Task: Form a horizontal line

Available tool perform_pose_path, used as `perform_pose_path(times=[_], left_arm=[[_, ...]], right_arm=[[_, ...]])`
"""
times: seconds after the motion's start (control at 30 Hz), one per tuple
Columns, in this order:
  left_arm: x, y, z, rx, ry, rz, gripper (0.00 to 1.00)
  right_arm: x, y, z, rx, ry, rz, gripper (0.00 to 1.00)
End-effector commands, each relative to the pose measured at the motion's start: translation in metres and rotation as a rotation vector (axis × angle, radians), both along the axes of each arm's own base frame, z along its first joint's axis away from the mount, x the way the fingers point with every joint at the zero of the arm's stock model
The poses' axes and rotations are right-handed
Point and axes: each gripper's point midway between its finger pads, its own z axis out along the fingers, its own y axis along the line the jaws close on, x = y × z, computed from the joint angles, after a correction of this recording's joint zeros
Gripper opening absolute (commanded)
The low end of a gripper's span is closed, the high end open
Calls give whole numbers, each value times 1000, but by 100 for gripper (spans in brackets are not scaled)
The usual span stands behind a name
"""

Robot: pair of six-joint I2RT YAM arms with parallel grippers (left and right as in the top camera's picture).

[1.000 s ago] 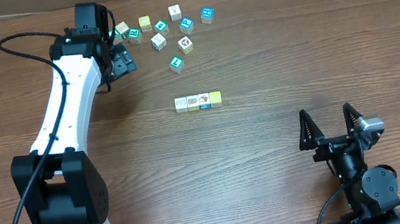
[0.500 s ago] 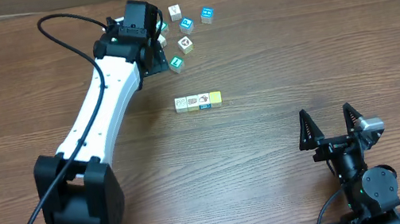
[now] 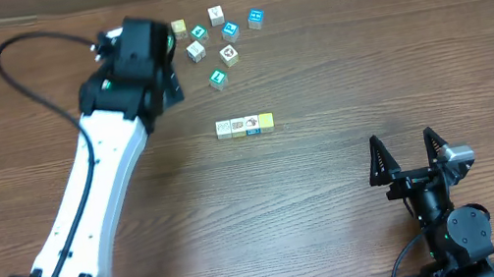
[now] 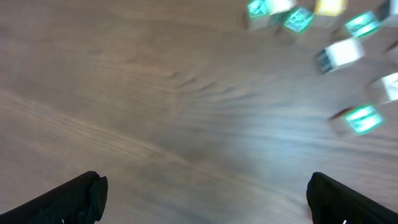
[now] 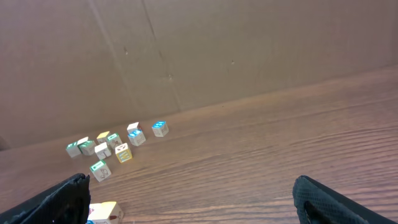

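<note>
table: brown wood-grain tabletop, takes up nearly the whole overhead view
backdrop: brown cardboard wall along the far edge of the table
left arm: white and black arm reaching from the near-left corner up towards the far side; its black wrist head sits just left of the loose cubes
right arm: short black arm folded at the near-right corner, gripper pointing to the far side
left gripper: jaws spread wide, holds nothing, touches nothing; only bare wood between the two black fingertips; wrist view is blurred
right gripper: jaws spread wide, empty, clear of every cube; well apart from the row, which lies up and to its left
horizontal line: four tiny picture cubes mid-table, side by side and touching, straight left to right in the overhead view; order from left: white-faced, white-faced, blue-edged, yellow; neither gripper is near it; its yellow end shows at the bottom left of the right wrist view
loose cubes: scattered teal, white and yellow cubes beyond the row towards the far edge; the nearest, a teal one, is apart from the row; they show as blurred blobs at the top right of the left wrist view
</note>
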Motion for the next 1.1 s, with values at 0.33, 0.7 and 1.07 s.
perform_pose_path(times=[0.33,0.7,1.07], left_arm=[[-60,60,-87,-176,-71,95,100],[-58,41,-95,-261,-319,-143,100],[-87,25,-109,-188,-442,-351,100]], right_arm=[[0,0,-1,1,-6,0,100],[0,0,-1,1,-6,0,100],[0,0,-1,1,-6,0,100]])
